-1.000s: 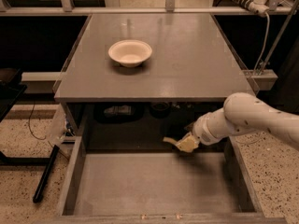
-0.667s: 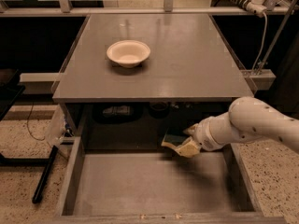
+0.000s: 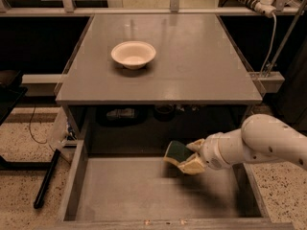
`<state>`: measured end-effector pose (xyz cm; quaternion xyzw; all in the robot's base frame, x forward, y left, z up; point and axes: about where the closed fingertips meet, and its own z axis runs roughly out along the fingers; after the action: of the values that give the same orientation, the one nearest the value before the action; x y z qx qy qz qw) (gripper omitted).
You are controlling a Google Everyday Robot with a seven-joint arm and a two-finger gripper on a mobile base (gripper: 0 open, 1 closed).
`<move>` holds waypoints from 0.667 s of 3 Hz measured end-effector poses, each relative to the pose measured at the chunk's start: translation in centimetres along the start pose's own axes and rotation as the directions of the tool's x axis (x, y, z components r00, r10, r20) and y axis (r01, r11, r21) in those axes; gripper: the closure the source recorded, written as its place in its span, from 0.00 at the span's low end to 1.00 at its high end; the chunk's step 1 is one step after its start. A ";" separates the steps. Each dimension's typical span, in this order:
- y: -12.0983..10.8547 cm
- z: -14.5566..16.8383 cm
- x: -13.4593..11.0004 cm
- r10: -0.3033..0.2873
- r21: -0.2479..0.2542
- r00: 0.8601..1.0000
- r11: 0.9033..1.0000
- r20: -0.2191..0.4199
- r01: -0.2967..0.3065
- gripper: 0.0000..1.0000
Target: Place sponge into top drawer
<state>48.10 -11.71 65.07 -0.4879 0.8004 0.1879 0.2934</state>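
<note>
The sponge [image 3: 176, 152], dark green on top with yellow foam at its edge, is held in my gripper [image 3: 190, 156], which is shut on it. The white arm reaches in from the right. The sponge hangs tilted a little above the floor of the open top drawer [image 3: 139, 190], near its back right part. The drawer is a wide shallow grey tray pulled out below the tabletop, and nothing else shows on its floor.
A white round bowl [image 3: 133, 54] stands on the grey tabletop [image 3: 192, 61] at the left middle. A dark rod [image 3: 45, 178] leans on the floor left of the drawer. A white power strip [image 3: 259, 1] and cable are at the back right.
The arm has moved forward over the drawer with the sponge in the gripper. The sponge now sits closer to the front of the drawer.
</note>
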 end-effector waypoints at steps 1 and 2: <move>1.0 0.8 1.4 0.052 -0.035 0.999 0.998 -0.002 -0.052 1.00; 2.0 1.2 2.5 0.098 -0.054 0.995 0.994 -0.006 -0.098 1.00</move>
<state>45.76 -11.77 62.60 -0.4562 0.8184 0.2228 0.2692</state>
